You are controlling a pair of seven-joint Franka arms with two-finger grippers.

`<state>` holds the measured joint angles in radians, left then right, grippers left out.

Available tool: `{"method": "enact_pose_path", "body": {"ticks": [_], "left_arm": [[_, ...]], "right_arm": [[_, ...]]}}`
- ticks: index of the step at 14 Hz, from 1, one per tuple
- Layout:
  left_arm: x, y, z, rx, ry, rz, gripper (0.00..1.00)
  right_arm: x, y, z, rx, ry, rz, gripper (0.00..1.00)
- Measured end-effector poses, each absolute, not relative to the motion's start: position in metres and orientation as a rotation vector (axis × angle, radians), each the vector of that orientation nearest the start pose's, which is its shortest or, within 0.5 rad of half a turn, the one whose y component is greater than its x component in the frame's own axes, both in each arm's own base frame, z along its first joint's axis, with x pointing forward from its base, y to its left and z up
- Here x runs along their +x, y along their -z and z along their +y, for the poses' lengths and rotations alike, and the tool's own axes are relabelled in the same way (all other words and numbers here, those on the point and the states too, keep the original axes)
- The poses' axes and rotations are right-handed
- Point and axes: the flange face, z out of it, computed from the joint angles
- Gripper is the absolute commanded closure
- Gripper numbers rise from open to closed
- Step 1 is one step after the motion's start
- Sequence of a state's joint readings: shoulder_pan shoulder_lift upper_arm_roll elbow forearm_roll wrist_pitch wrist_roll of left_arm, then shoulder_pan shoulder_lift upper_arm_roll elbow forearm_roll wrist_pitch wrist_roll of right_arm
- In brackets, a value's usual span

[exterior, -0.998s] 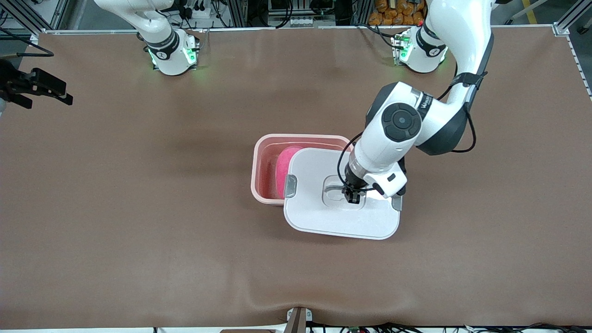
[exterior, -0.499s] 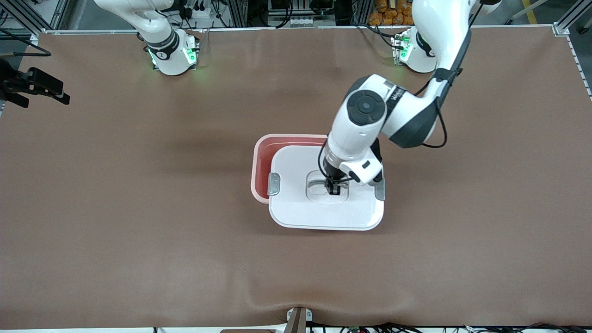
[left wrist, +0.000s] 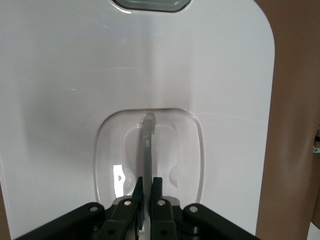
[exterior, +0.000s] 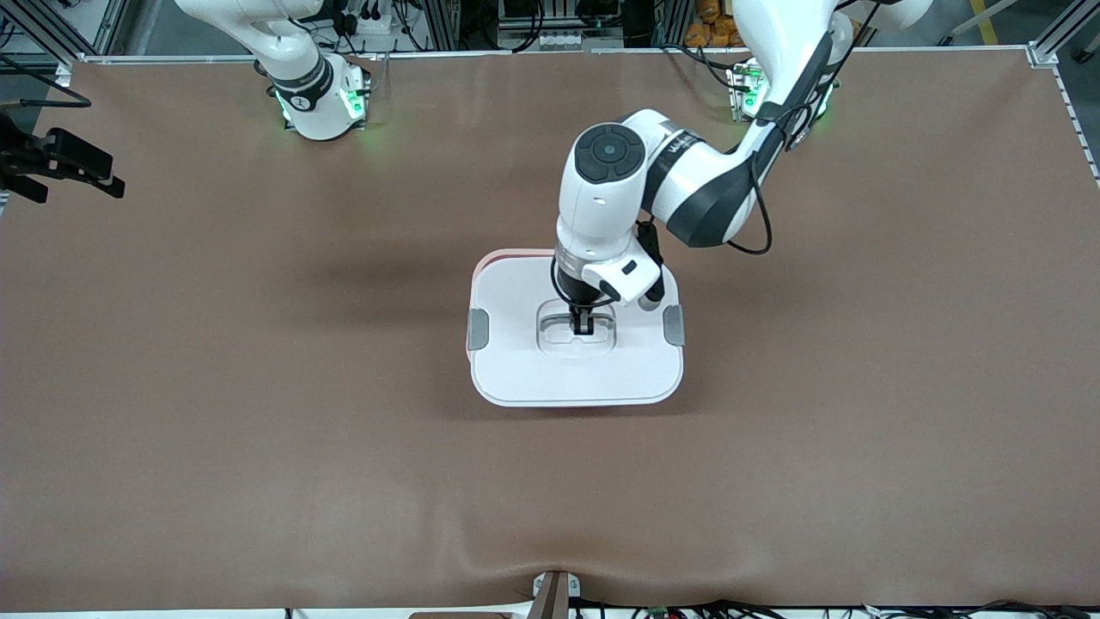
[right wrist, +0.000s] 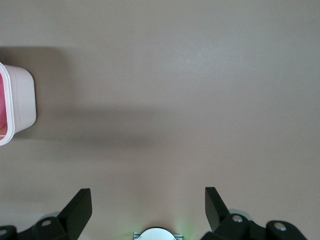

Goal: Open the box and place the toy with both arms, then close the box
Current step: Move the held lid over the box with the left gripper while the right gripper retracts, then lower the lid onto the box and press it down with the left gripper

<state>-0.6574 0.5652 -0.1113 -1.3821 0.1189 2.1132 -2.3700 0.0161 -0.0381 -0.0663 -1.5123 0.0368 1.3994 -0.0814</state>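
Note:
The white lid (exterior: 524,370) lies level over the pink box (exterior: 516,253) and covers nearly all of it. Only a thin strip of pink rim shows along the edge farthest from the front camera. My left gripper (exterior: 584,327) comes straight down into the lid's recess, shut on the grey handle (left wrist: 147,150); its black fingers (left wrist: 158,186) pinch the handle from both sides. A grey clip (exterior: 478,329) sits at each short end of the lid. The toy is hidden under the lid. My right gripper (right wrist: 148,210) waits open over the right arm's end of the table, holding nothing.
Brown cloth (exterior: 258,430) covers the whole table. The right gripper (exterior: 77,172) hangs at the table's edge, well away from the box. A corner of the box (right wrist: 17,102) shows in the right wrist view. The arms' green-lit bases (exterior: 322,103) stand along the edge farthest from the front camera.
My left gripper has carried the lid toward the right arm's end, from half off the box to squarely over it. The pink toy and the box's inside are now covered. The right arm has barely moved.

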Motion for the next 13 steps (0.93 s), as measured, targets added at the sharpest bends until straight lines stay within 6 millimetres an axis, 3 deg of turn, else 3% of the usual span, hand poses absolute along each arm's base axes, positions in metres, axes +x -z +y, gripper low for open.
{"method": "enact_pose_path", "body": {"ticks": [4,7,13], "left_arm": [[0.515,-0.376,-0.51,2.179,-0.102,2.087,1.0],[0.507,-0.361,-0.511,2.212,-0.131,2.084,1.0],[0.505,-0.361,-0.515,2.206,-0.129,2.062,1.0]], "right_arm": [[0.523,-0.656,-0.023,-3.094,-0.133,-0.056,0.0],[0.522,-0.657,-0.025,-3.094,-0.132,-0.05,0.0],[0.522,-0.657,-0.029,-3.094,-0.131,-0.037,0.0]]}}
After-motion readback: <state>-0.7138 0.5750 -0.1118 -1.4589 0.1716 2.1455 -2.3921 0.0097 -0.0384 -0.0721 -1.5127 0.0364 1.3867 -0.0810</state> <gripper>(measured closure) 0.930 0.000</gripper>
